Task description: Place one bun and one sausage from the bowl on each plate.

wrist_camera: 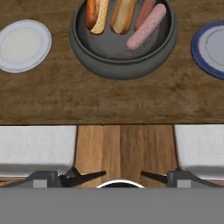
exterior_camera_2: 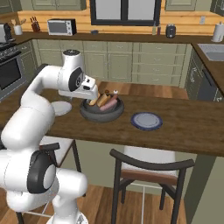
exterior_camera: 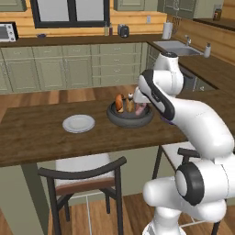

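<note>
The dark bowl stands on the wooden counter and holds two buns and two pink sausages. In the hand view the pale plate lies left of the bowl and the blue-grey plate lies right of it; both are bare. My gripper hangs open and empty, above the counter's near edge and short of the bowl. The base views show the bowl, the pale plate and the blue-grey plate, with my hand close beside the bowl.
Two chairs with white seats are pushed in under the counter's near side. The counter's front edge runs across the hand view. Cabinets, a sink and a microwave line the far walls.
</note>
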Controlling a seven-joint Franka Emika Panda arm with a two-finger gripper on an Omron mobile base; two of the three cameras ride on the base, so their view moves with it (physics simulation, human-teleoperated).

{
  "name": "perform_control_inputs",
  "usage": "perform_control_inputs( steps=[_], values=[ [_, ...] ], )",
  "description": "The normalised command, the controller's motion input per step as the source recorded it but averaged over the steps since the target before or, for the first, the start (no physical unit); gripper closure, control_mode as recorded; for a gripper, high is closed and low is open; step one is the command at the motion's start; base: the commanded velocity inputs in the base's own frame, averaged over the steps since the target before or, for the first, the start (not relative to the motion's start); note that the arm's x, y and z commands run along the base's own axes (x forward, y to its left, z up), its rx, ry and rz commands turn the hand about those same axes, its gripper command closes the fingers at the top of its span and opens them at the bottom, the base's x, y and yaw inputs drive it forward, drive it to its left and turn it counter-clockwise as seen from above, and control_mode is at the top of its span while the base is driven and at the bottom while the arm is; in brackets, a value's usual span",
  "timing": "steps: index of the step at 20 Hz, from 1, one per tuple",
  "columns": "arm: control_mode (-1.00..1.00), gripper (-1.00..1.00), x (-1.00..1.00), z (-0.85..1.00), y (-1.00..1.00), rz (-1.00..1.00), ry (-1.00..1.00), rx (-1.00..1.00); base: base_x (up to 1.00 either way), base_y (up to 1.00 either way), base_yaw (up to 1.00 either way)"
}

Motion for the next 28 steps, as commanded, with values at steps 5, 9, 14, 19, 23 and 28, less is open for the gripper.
perform_control_inputs(
  steps=[5, 9, 14, 19, 23, 28],
  values=[
    [-1.0, -1.0, 1.0, -0.37, 0.0, -0.07, -0.01, 0.0, 0.0, 0.0, 0.0],
    [-1.0, -1.0, 0.9, -0.34, 0.21, -0.03, -0.01, 0.0, 0.0, 0.0, 0.0],
    [-1.0, -1.0, 0.65, -0.37, 0.57, 0.0, -0.01, 0.0, 0.0, 0.0, 0.0],
    [-1.0, -1.0, 0.88, -0.37, 0.42, -0.02, 0.0, 0.0, 0.0, 0.0, 0.0],
    [-1.0, -1.0, 0.95, -0.27, 0.16, -0.07, 0.0, 0.0, 0.0, 0.0, 0.0],
    [-1.0, -1.0, 0.79, -0.28, 0.0, -0.1, 0.0, -0.01, 0.0, 0.0, 0.0]
  ],
)
